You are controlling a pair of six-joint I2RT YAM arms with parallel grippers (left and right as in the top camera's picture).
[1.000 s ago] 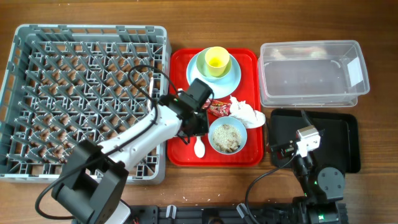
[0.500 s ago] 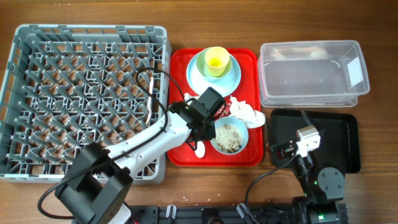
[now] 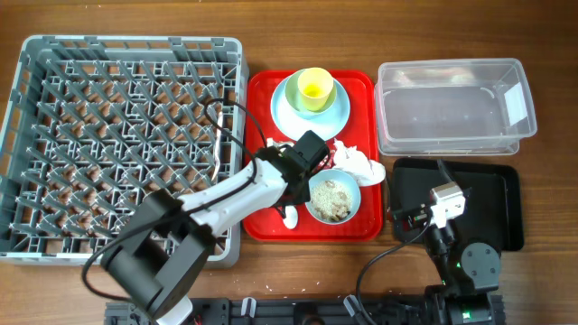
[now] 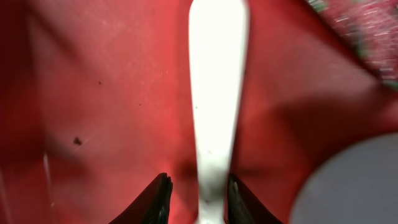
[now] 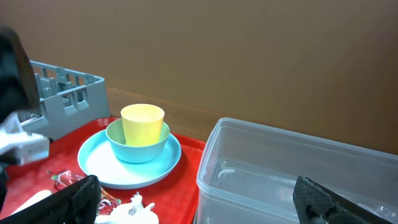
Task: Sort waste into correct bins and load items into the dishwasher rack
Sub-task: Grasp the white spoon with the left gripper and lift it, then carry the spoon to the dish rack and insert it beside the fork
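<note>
on the brown wooden table (image 3: 542,27), your left gripper (image 4: 199,199) is hovering low over the flat red plastic tray (image 3: 262,90). its fingers are narrowed to either side of the handle of what looks like the white plastic spoon (image 4: 214,93), which is lying on the tray beside the small light blue bowl (image 3: 355,190). you cannot tell whether they are pinching it yet. you are picking a utensil for loading. next you are needing a firm close, a straight lift, then a carry left to the large grey plastic dishwasher rack (image 3: 117,144). your right gripper (image 5: 196,186) is hanging wide open and empty by the shallow black rectangular tray (image 3: 501,181).
</note>
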